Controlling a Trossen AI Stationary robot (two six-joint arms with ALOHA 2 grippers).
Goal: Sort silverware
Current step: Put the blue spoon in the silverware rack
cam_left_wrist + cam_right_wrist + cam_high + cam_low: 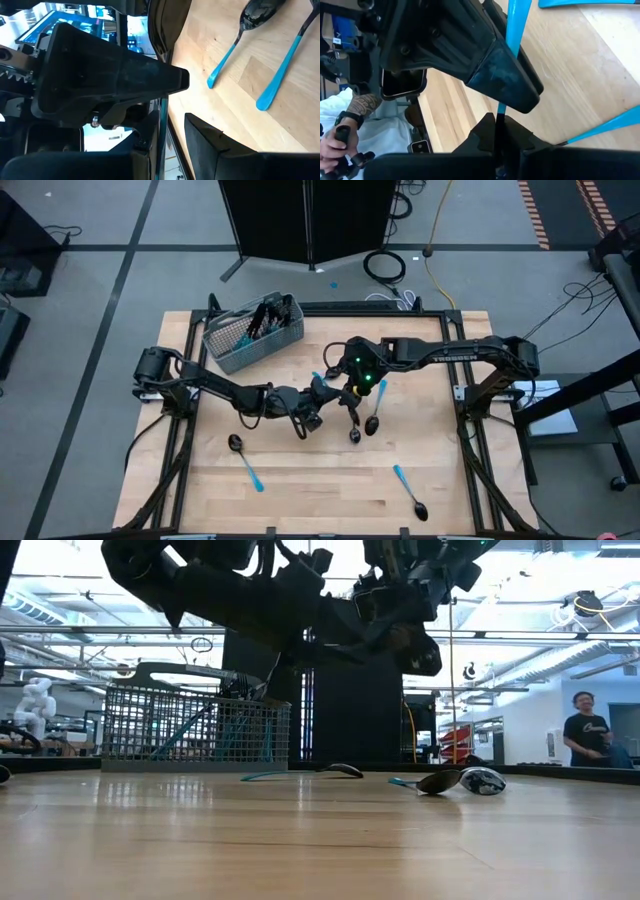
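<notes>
Mid-table handover: right gripper (pixel 501 131) pinched tight on a blue-handled piece (pixel 516 20), left gripper (pixel 172 107) jaws narrowly parted beside it; five spoons (pixel 372 420) scattered below, most silverware waiting in the basket (pixel 225 345)

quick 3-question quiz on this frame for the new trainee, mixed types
1. Multiple choice: how many spoons lie loose on the table in the high view? A) two B) five C) seven
2. True or false: the wire-mesh basket is empty.
3. Short answer: what is the right gripper shut on?

Key
1. B: one on the table's left, three near the middle, one at the near right.
2. False: silverware stands in it.
3. The light-blue handle of a utensil, held above the middle of the table, close to the left gripper.
</notes>
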